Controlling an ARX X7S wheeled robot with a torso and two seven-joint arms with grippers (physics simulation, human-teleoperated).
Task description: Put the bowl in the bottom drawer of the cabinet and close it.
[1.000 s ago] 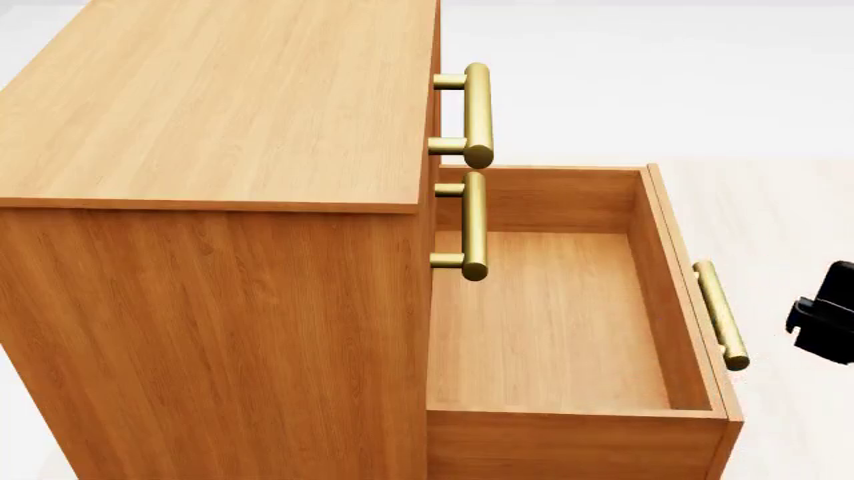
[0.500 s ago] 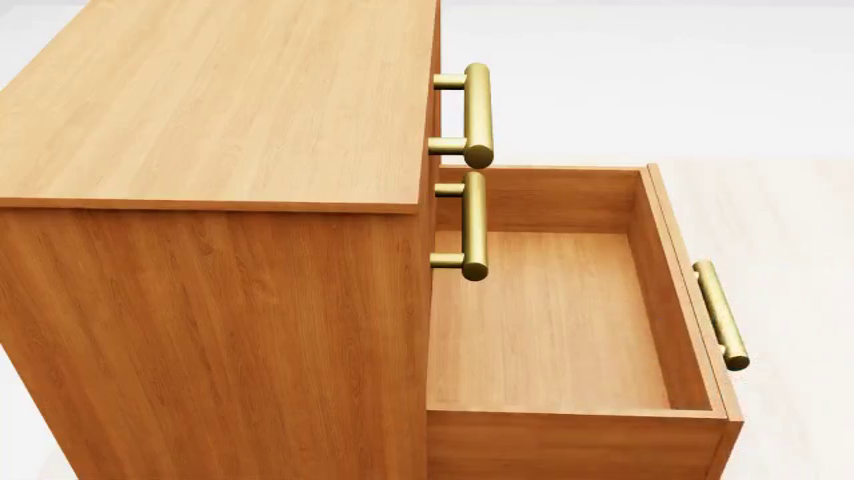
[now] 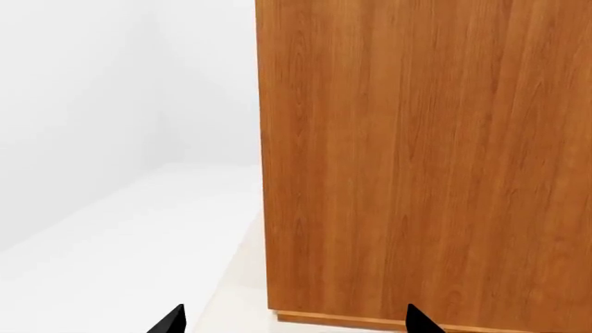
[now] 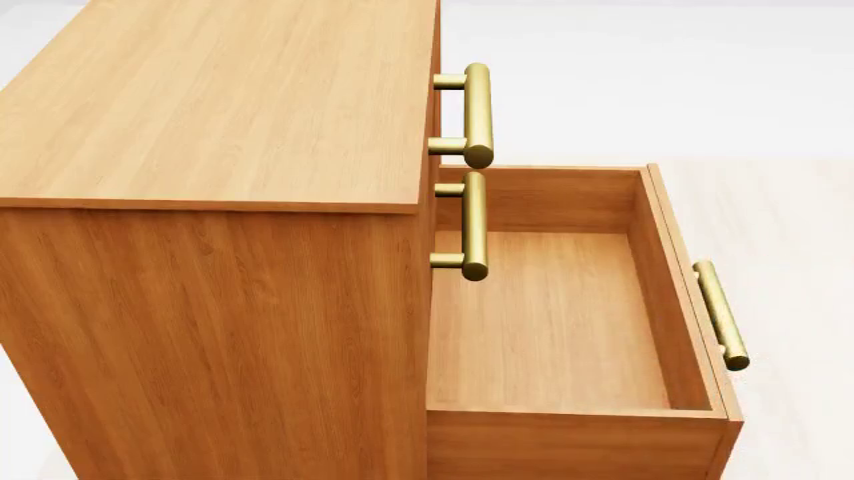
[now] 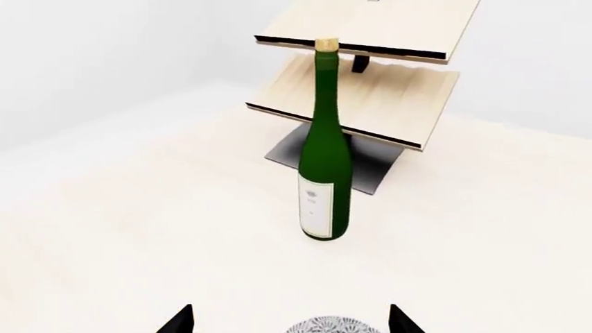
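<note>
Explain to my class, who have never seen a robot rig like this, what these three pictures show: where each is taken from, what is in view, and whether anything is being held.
These are simulator renders from a wheeled robot with two arms. One camera sits on its head, one near each gripper.

The head view looks down on the cabinet. Its bottom drawer is pulled open and empty; neither arm shows in this view.

The left wrist view faces the cabinet's plain wooden side. The two black tips at the picture's edge belong to the left gripper, spread apart with nothing between them.

The right wrist view shows a pale floor with a green bottle standing upright before a pale wooden rack. The right gripper is also open, and the patterned rim of the bowl peeks in between its tips. Nothing is held yet.
</note>
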